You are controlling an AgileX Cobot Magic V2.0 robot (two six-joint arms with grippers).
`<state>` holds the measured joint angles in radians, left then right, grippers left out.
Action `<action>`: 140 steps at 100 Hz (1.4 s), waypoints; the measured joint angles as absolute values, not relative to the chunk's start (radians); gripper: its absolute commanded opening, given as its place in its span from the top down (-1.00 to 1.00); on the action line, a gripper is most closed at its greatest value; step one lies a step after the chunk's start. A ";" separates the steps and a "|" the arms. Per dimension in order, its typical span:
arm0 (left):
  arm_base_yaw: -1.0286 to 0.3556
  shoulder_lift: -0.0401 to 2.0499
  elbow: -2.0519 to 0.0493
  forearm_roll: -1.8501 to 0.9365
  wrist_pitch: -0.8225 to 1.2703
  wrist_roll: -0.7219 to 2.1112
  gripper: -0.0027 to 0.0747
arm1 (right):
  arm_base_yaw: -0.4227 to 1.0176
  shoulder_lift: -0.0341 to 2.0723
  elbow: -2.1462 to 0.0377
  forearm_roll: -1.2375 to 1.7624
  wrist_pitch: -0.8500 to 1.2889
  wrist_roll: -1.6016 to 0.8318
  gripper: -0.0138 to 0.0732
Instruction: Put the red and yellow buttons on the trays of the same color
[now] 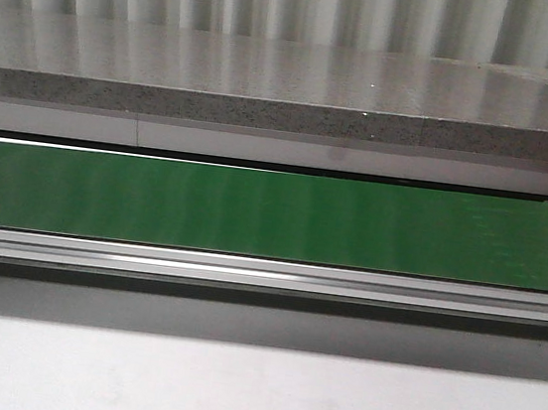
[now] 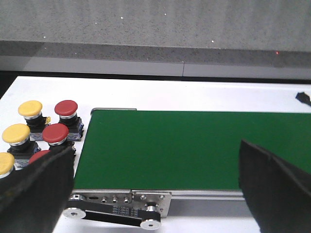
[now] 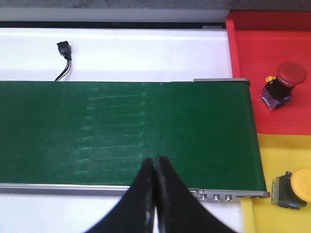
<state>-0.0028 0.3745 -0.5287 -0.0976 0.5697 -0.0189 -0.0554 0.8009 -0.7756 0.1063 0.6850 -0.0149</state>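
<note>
Domed red [image 2: 66,108] and yellow mushroom buttons [image 2: 30,108] cluster on the white bench [image 2: 43,87] beside the matte green conveyor belt [image 2: 194,145]. One red button [image 3: 286,80] lies tilted in the red tray [image 3: 272,29], one yellow button [image 3: 296,187] in the yellow tray [image 3: 282,150]. Left claw [image 2: 155,189] gapes empty; right claw [image 3: 155,194] is pinched closed, empty.

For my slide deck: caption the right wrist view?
Shut right pincer above green belt; red button on red tray, yellow button on yellow tray.
</note>
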 measured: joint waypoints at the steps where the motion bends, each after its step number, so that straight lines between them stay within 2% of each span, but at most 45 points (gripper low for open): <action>1: 0.001 0.380 -0.529 -0.092 0.567 -0.031 -0.76 | -0.055 0.801 -0.776 0.106 0.685 -0.015 0.84; 25: 0.115 0.575 -0.529 0.050 0.477 -0.336 -0.76 | -0.055 0.801 -0.776 0.106 0.686 -0.015 0.84; 66: 0.348 1.030 -0.590 0.018 0.375 -0.379 -0.76 | -0.055 0.801 -0.776 0.106 0.687 -0.015 0.84; 105: 0.364 1.383 -0.785 0.007 0.411 -0.379 -0.76 | -0.055 0.801 -0.776 0.106 0.688 -0.015 0.84; 140: 0.364 1.525 -0.832 0.007 0.422 -0.379 -0.76 | -0.055 0.801 -0.776 0.106 0.688 -0.015 0.84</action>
<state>0.3636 1.5254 -0.8316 0.0069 0.4217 -0.3794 -0.0554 0.8009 -0.7756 0.1063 0.6883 -0.0149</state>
